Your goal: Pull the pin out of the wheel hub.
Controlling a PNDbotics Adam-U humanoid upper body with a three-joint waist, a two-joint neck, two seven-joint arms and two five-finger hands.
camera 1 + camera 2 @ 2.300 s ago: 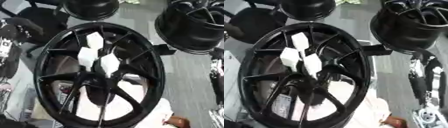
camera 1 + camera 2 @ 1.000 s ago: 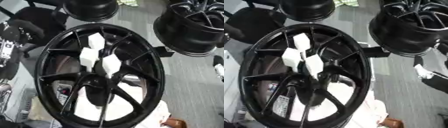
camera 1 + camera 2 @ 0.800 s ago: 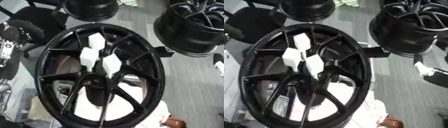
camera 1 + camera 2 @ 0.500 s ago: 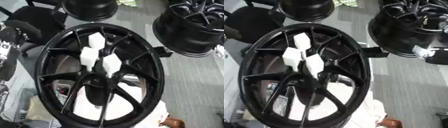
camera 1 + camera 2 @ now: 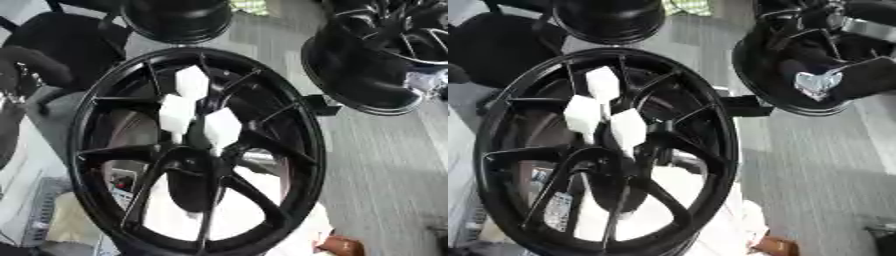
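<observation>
A large black spoked wheel [image 5: 289, 135] fills the middle of both views. Three white hexagonal pins stick up near its hub [image 5: 194, 161]: one at the top [image 5: 192, 81], one to the left [image 5: 178, 112], one to the right [image 5: 222, 126]. My right hand [image 5: 815, 82] comes in from the upper right, with black arm and silver parts. It hangs over the second wheel, well right of the pins and touching none. Its fingers are too blurred to read. Part of my left arm [image 5: 12, 95] shows at the left edge, away from the wheel.
A second black wheel [image 5: 367, 95] lies at the upper right and a third [image 5: 179, 17] at the top. A black chair [image 5: 61, 35] stands at the upper left. White cloth [image 5: 262, 200] lies under the big wheel. Grey floor [image 5: 376, 165] is to its right.
My right hand has risen from the lower right edge to the upper right, over the second wheel. The pins and the big wheel stay put.
</observation>
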